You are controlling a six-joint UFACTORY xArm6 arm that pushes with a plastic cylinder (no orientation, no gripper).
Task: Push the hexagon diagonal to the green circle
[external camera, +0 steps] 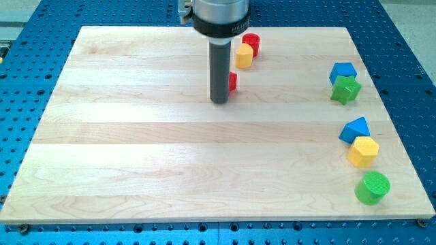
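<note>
Green circle (372,188) near bottom edge, pale wooden board (136,150), blue perforated table (27,47)

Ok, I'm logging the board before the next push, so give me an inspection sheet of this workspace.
Surface: pale wooden board, flat, on a blue perforated table.
Job's things: yellow hexagon block just above the green circle block, at the view's right.
Clutter: blue triangular block; blue block touching a green block; red cylinder; small yellow block; red block, mostly hidden.
Claw: none; my tip is beside the red block, far from the hexagon.
Cables: nothing seen.
Surroundings: nothing seen.
</note>
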